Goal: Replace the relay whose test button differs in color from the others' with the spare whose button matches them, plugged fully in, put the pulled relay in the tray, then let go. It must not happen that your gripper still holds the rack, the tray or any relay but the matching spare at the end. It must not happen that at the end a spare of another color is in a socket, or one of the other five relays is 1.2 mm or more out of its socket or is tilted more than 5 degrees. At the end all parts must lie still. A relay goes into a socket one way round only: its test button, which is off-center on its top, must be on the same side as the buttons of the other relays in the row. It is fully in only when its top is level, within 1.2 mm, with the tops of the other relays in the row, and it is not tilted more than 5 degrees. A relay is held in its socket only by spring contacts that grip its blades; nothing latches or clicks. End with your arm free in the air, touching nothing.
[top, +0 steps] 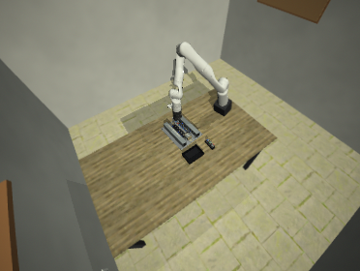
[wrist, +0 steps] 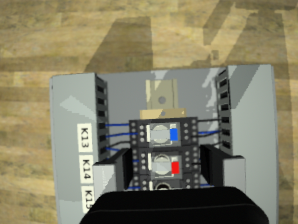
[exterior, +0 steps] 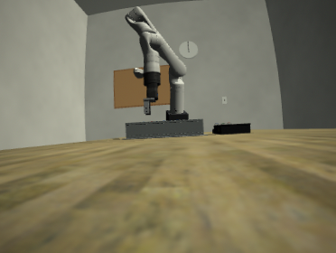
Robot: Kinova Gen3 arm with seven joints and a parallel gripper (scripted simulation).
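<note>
The relay with a red test button (wrist: 161, 165) sits in the second socket of the row, beside label K14. A relay with a blue button (wrist: 160, 134) sits above it in the wrist view, beside K13; both buttons are on the right side. My gripper (top: 177, 120) (exterior: 147, 114) (wrist: 166, 160) is open and empty above the row, its fingers on either side in the wrist view. The spare (top: 209, 143) lies on the table beside the black tray (top: 193, 154) (exterior: 232, 128); its button is too small to make out. The third relay is mostly hidden by the gripper body.
Raised grey wire ducts (wrist: 70, 115) (wrist: 255, 120) flank the row, with blue wires between. The metal rail (wrist: 170, 92) and a tan end piece (wrist: 150, 114) lie beyond the K13 socket. The grey panel side (exterior: 164, 129) stands left of the tray in the exterior view.
</note>
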